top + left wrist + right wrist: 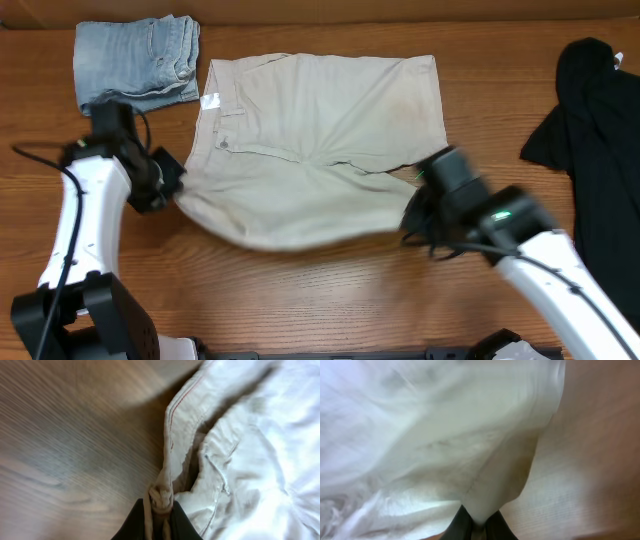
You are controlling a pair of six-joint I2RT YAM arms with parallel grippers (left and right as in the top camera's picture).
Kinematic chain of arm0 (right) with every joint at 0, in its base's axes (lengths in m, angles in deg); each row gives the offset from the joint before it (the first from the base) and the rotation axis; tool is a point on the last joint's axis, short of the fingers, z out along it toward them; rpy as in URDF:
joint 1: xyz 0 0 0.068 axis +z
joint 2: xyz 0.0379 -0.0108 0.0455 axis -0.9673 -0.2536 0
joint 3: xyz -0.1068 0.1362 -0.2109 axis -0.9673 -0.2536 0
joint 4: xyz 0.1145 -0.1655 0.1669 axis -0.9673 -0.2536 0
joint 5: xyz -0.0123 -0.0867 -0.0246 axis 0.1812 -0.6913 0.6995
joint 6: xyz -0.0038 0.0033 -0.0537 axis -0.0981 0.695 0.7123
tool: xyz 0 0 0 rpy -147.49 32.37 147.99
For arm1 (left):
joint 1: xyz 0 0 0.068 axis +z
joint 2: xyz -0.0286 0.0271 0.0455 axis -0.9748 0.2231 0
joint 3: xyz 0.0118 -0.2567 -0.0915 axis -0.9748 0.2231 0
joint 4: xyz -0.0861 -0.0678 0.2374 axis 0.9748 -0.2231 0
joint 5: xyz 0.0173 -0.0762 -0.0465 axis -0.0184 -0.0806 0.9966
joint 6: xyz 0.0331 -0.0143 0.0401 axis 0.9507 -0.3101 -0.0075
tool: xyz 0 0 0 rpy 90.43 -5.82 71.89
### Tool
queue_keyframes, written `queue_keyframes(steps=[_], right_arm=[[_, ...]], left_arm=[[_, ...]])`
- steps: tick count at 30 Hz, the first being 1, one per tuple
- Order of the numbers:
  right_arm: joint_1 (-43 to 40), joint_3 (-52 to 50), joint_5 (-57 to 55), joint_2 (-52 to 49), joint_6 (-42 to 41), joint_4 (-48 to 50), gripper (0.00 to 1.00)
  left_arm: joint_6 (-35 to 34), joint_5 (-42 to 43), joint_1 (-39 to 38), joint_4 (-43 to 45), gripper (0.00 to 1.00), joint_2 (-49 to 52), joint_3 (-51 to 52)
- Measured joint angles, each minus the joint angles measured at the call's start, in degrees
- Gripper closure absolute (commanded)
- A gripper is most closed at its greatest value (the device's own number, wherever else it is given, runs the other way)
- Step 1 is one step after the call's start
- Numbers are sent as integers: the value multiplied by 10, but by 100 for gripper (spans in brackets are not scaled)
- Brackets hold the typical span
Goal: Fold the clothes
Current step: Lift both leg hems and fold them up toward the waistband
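Observation:
The pale beige shorts [320, 120] lie spread in the middle of the table, waistband to the left with a white label. My left gripper [172, 188] is shut on the near waistband corner, seen bunched between the fingers in the left wrist view [161, 502]. My right gripper [415, 215] is shut on the near leg hem, seen in the right wrist view [479, 519]. The near edge of the shorts hangs lifted between both grippers. Light-blue denim shorts [138, 58] lie folded at the far left. A black garment [590, 130] lies at the right.
The wooden table [300, 290] runs bare along the front. A black cable [40, 158] trails by the left arm. A cardboard wall runs along the table's far edge.

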Motion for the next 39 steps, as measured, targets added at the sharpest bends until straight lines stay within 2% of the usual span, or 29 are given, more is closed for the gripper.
queue_keyframes(steps=[6, 10, 19, 24, 29, 32, 39], right_arm=[[-104, 138, 1, 3, 103, -57, 96], [-132, 182, 17, 6, 148, -85, 96], [-136, 189, 31, 41, 191, -141, 96], [-136, 189, 32, 49, 212, -124, 96], [-136, 188, 32, 2, 236, -67, 96], [-136, 187, 32, -52, 252, -25, 96], [-136, 185, 32, -198, 285, 93, 96]], left_arm=[[64, 16, -2, -169, 96, 0, -183], [88, 24, -5, -266, 96, 0, -273], [103, 5, -5, -367, 96, -32, -297], [102, -9, -5, -361, 96, -57, -297], [97, -27, -5, -313, 96, -59, -274], [83, -42, -5, -266, 96, -61, -213], [49, -59, -5, -73, 96, -60, -49]])
